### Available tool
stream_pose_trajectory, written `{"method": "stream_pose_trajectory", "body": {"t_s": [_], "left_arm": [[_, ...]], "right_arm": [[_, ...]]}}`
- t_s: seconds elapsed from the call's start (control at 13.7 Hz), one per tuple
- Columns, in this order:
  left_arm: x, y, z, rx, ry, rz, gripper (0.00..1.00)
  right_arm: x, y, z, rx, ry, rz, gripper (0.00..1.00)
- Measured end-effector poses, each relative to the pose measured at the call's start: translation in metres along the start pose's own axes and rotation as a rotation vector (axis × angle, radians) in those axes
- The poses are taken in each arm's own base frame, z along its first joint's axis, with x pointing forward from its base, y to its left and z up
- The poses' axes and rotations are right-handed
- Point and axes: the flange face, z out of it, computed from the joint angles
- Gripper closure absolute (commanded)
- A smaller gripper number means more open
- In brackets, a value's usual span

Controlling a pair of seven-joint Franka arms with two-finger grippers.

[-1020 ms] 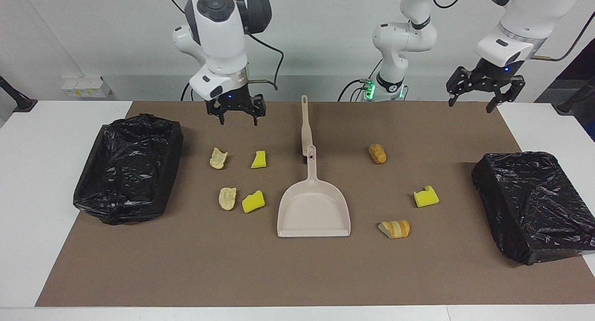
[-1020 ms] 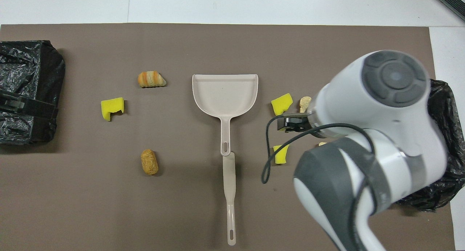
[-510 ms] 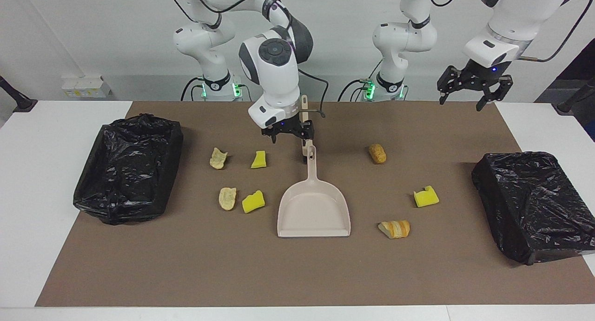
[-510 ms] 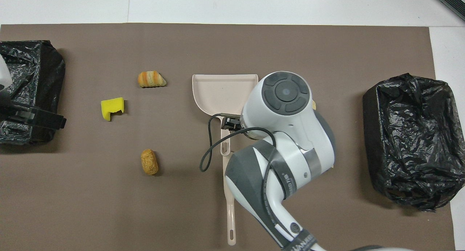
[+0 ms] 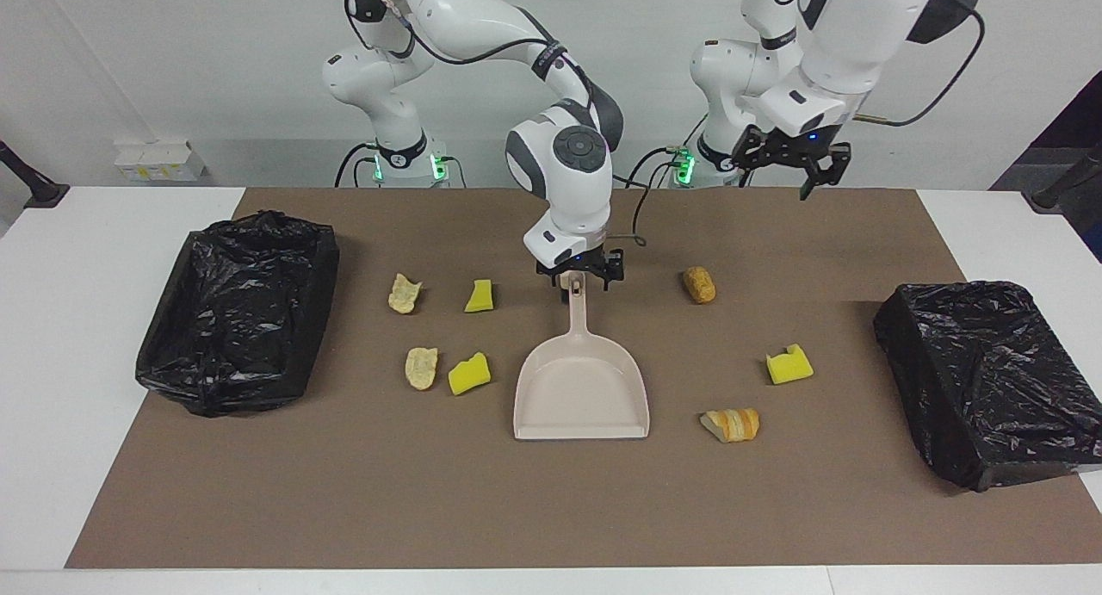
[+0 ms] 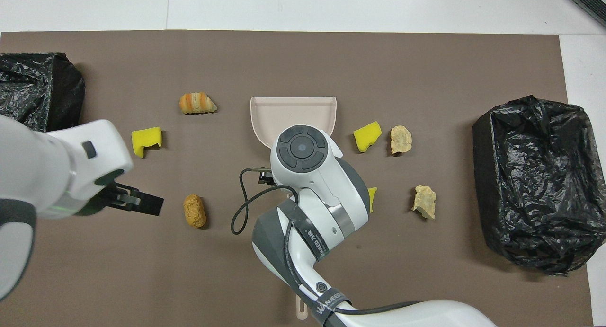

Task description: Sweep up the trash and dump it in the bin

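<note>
Hovering over dustpan (image 5: 581, 388) handle end, right gripper (image 5: 579, 276) jaws apart; left gripper (image 5: 790, 166) apart, raised; trash (image 5: 469, 374): yellow sponge chunks, tan bread scraps flanking.

Seven scraps lie scattered flat on the brown mat, all apart from one another. Toward the right arm's end: a pale bread piece (image 5: 404, 293) beside a small yellow sponge wedge (image 5: 479, 295), and farther from the robots a second pale bread piece (image 5: 421, 368) just beside a larger yellow sponge chunk (image 5: 469, 374). Toward the left arm's end: a brown bread roll (image 5: 699, 284), a notched yellow sponge (image 5: 789, 364), and, farthest from the robots, a striped croissant-like piece (image 5: 731, 424).
</note>
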Motion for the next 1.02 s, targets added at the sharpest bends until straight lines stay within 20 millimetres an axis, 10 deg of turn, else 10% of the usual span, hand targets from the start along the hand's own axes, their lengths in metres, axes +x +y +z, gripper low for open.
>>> {"method": "stream_pose_trajectory", "body": {"t_s": [0.51,0.73,0.87,1.02], "left_arm": [[-0.060,0.117,0.080,-0.022,-0.035,0.009,0.00],[-0.084,0.164,0.111,-0.019,-0.036,-0.016,0.00],[-0.096,0.190,0.126,-0.043,-0.024,-0.027,0.00],[-0.104,0.216,0.148,-0.056,0.001,-0.060,0.00]], "right_arm": [[0.014,0.007,0.012,-0.014,0.025,-0.071,0.00],[0.015,0.007,0.017,-0.020,0.022,-0.089,0.44],[0.017,0.008,0.017,-0.020,0.023,-0.095,1.00],[0.020,0.010,0.017,-0.017,0.028,-0.096,1.00]]}}
